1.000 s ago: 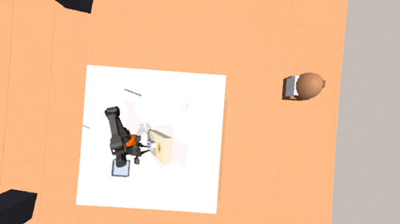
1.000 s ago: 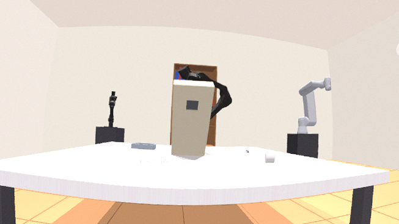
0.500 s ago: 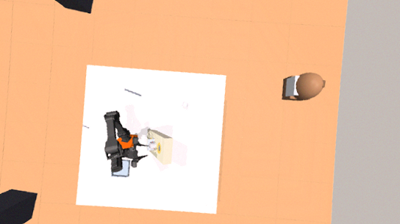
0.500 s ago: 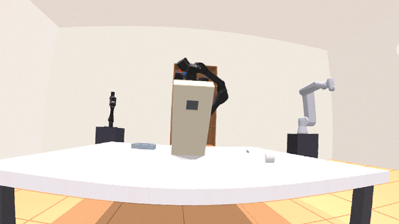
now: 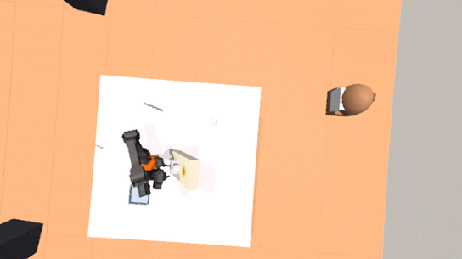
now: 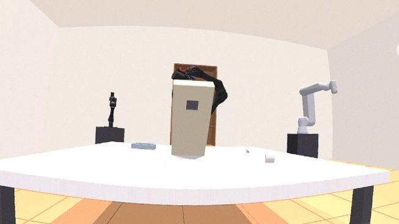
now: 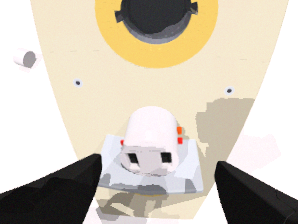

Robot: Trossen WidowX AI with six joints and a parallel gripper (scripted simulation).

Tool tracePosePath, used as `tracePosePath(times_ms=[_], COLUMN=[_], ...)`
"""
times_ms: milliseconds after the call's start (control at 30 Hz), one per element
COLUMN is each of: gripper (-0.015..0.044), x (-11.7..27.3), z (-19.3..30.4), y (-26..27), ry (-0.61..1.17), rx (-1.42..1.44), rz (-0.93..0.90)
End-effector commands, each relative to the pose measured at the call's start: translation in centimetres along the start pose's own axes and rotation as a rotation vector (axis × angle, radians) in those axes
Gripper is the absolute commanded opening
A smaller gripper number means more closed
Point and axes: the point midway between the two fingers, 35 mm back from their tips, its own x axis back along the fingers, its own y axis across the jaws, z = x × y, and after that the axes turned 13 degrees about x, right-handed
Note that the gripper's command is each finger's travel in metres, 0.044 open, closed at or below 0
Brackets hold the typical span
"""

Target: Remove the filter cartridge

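Note:
The white round filter cartridge (image 7: 151,131) (image 5: 175,168) is out of the panel (image 7: 150,85) (image 5: 190,181) (image 6: 191,130). It lies on a pale ledge (image 7: 114,172) below the panel's empty, yellow-ringed hole (image 7: 156,20) (image 5: 184,171). Its face with two dark slots points toward the wrist camera, and small red and orange marks show at its sides. My gripper (image 7: 158,165) is open, with one fingertip on each side of the cartridge and a visible gap to both. The tray (image 5: 138,204) (image 6: 143,145) stands on the table beside the arm; the arm covers part of it in the top view.
A small white cylinder (image 5: 213,121) (image 6: 269,158) (image 7: 24,58) lies on the table to one side of the panel. A thin dark bar (image 5: 153,106) lies farther off on the table. Two small screws (image 7: 77,83) (image 7: 229,90) sit on the panel face.

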Motion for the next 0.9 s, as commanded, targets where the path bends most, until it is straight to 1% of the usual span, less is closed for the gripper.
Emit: tracePosePath(times_ms=[0,867], gripper=[0.0305,0.0305], x=[-0.4,-4.4], z=[1.1,1.2], y=[0.7,0.6], ry=[0.046,0.046], rx=[0.007,0.008], rz=[-0.004,-0.002])
